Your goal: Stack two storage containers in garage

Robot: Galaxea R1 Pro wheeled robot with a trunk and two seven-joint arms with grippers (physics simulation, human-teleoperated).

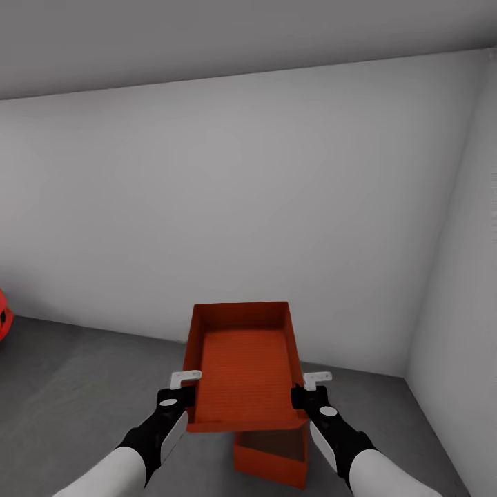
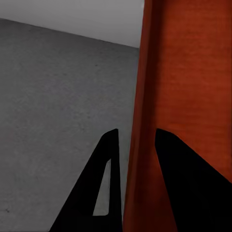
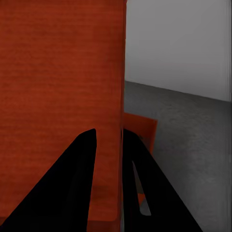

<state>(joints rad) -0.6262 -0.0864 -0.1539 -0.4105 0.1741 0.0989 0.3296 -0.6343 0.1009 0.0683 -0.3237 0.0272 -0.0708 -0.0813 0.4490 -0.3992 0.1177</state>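
I hold one red-orange storage container [image 1: 241, 362] in the air between both arms, its open side up. My left gripper [image 1: 181, 390] is shut on its left wall [image 2: 145, 121], one finger on each side. On the opposite wall [image 3: 120, 96] my right gripper [image 1: 307, 393] is shut the same way. The second storage container [image 1: 273, 455] rests on the dark grey concrete floor [image 1: 69, 386] right below the held one, mostly hidden by it; a corner of this lower container [image 3: 142, 128] appears in the right wrist view.
A plain grey-white back wall [image 1: 241, 193] stands close ahead and meets a side wall [image 1: 455, 276] at the right, forming a corner. A red rounded object [image 1: 3, 314] pokes in at the far left edge. Bare concrete stretches to the left.
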